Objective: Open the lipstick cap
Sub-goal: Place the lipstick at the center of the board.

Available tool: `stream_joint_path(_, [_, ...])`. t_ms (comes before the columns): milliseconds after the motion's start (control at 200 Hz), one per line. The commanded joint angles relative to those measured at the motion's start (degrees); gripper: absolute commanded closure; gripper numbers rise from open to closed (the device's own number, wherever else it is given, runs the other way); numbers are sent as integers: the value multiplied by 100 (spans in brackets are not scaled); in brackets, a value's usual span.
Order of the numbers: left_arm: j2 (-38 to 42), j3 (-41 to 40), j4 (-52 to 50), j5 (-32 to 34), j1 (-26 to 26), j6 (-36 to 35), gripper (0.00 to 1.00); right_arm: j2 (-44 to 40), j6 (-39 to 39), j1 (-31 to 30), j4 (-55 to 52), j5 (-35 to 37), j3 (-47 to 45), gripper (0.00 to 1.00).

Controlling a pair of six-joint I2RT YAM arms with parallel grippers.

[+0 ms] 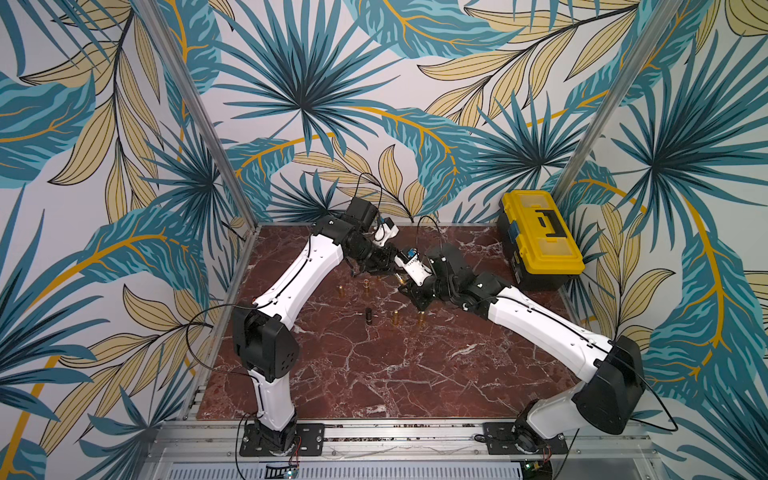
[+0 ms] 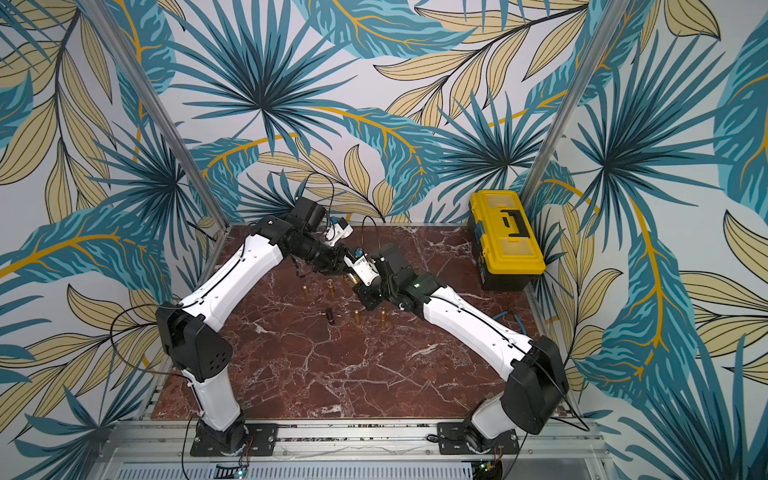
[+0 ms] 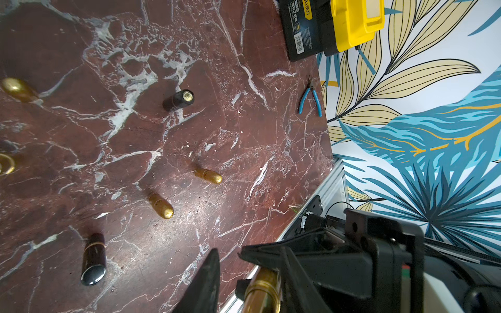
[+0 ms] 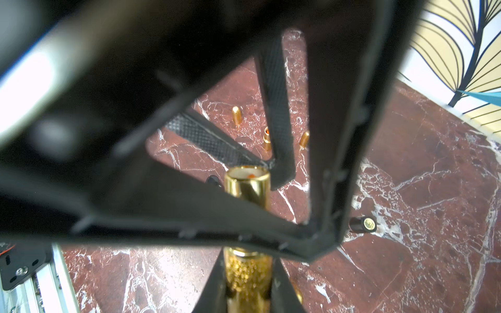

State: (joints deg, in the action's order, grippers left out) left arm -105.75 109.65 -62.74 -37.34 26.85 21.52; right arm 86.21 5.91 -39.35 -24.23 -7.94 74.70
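the right gripper (image 4: 248, 267) is closed tight on the glittery gold base of the lipstick (image 4: 248, 189) and holds it in the air, above the back middle of the table (image 1: 374, 374), where the two arms meet. the long axis of the lipstick runs straight out from between the right fingers, and its free end points toward the left gripper (image 3: 250, 254). so the left arm is the nearer one for the free end, and the right one only holds the base.

the left gripper is partly open. in the left wrist view its fingers stand on both sides of the smooth gold part, and one finger (image 3: 203, 281) is clearly apart from it, with table visible in the gap. i do not see that it holds anything.

in the right wrist view the free end looks like an open mouth with an orange spot inside. i judge the cap is perhaps already off, but i cannot tell this for sure.

if the cap is still on, the coming move turns on one thing: the pull must go along this long axis, away from the right gripper. a pull to the side would only tilt the lipstick in the right grip.
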Motion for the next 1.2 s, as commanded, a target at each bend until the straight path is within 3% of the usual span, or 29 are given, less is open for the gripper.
stream_joint_path(0, [365,-21,183,-516,119,16,58,171,81,-64,-73,77,36,94])
stream_joint_path(200, [449,-31,181,-559,114,79,43,229,131,-64,-174,362,93,95])
stream_joint_path(486, [635,-101,499,-935,-4,461,43,288,147,-68,-201,583,80,95])
stream_joint_path(786, [1023,-411,701,-699,-404,852,54,313,152,-64,-264,720,120,95])
stream_joint_path(1197, [1166,-921,1021,-875,-459,1042,46,168,53,-66,-139,437,96,95])
